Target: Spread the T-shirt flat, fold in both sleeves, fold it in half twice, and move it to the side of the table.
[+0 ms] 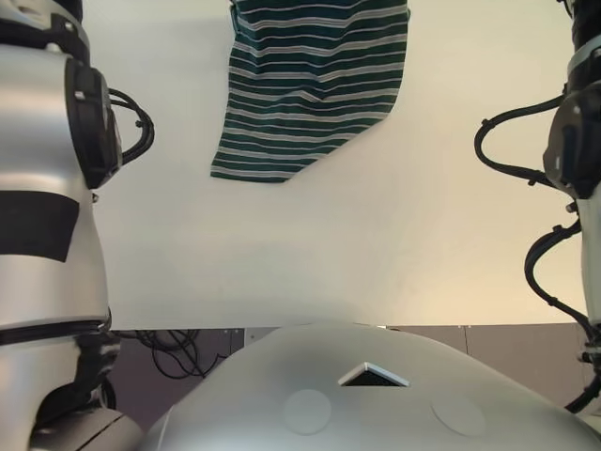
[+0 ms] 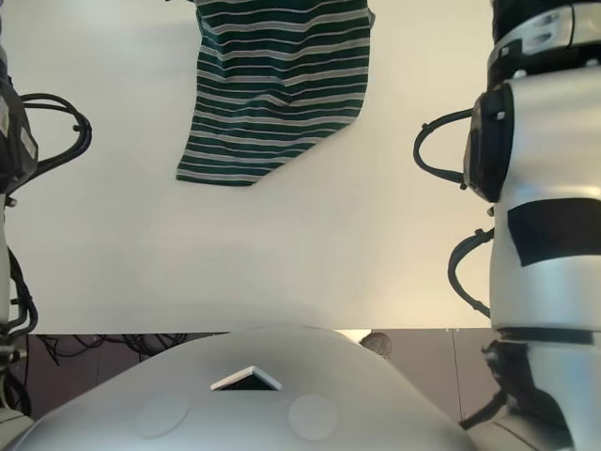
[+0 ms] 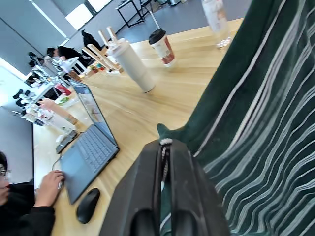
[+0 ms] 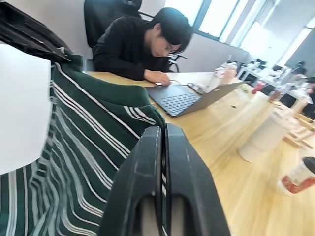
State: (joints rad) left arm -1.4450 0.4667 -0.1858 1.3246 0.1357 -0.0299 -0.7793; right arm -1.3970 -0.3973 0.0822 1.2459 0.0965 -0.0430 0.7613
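Note:
A dark green T-shirt (image 1: 310, 85) with thin white stripes hangs down over the far middle of the white table (image 1: 329, 254), its lower hem trailing toward the left. Its upper part runs out of the head views. In the left wrist view my left gripper (image 3: 165, 145) is shut on a pinch of the T-shirt (image 3: 256, 123) cloth. In the right wrist view my right gripper (image 4: 161, 130) is shut on another edge of the T-shirt (image 4: 83, 137), which drapes away from it. Both arms reach up along the table's sides.
The near half of the white table is bare. Beyond it, a wooden desk (image 3: 147, 108) holds a laptop (image 3: 88, 147), a mouse (image 3: 87, 205), a white bottle (image 3: 133, 64) and a coffee cup (image 3: 161, 46); a person sits at the laptop (image 4: 187, 98).

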